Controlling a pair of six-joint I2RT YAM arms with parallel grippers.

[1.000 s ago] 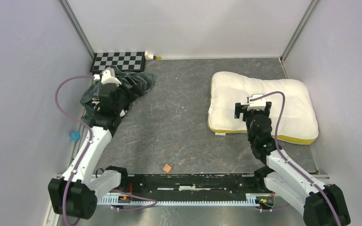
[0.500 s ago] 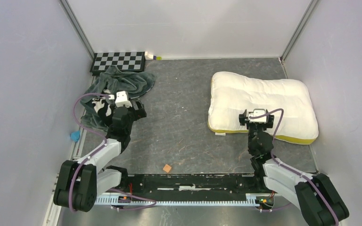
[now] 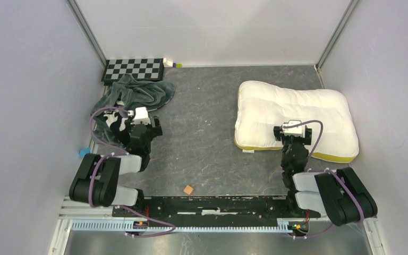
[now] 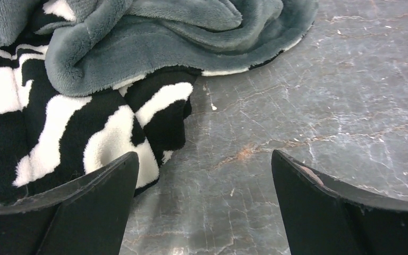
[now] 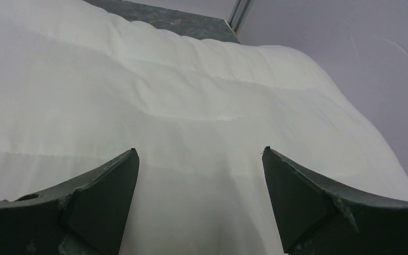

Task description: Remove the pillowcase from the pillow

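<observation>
The pillowcase (image 3: 130, 98) lies crumpled at the back left of the table, grey-green side up with zebra stripes at its near edge; it fills the upper left of the left wrist view (image 4: 111, 69). The white pillow (image 3: 297, 109) with a yellow edge lies bare at the right and fills the right wrist view (image 5: 191, 106). My left gripper (image 3: 143, 125) is open and empty, low over the table just right of the pillowcase's near edge (image 4: 204, 159). My right gripper (image 3: 293, 133) is open and empty over the pillow's near edge (image 5: 199, 156).
A checkerboard (image 3: 134, 69) lies at the back left corner with a small white and yellow object (image 3: 171, 64) beside it. A small orange block (image 3: 188, 189) lies near the front rail. A blue object (image 3: 84, 153) sits at the left wall. Both arms are folded back near their bases.
Both arms have drawn back toward their bases. The left gripper has left the pillowcase and come down beside it; the right gripper has slid back to the pillow's near edge.
</observation>
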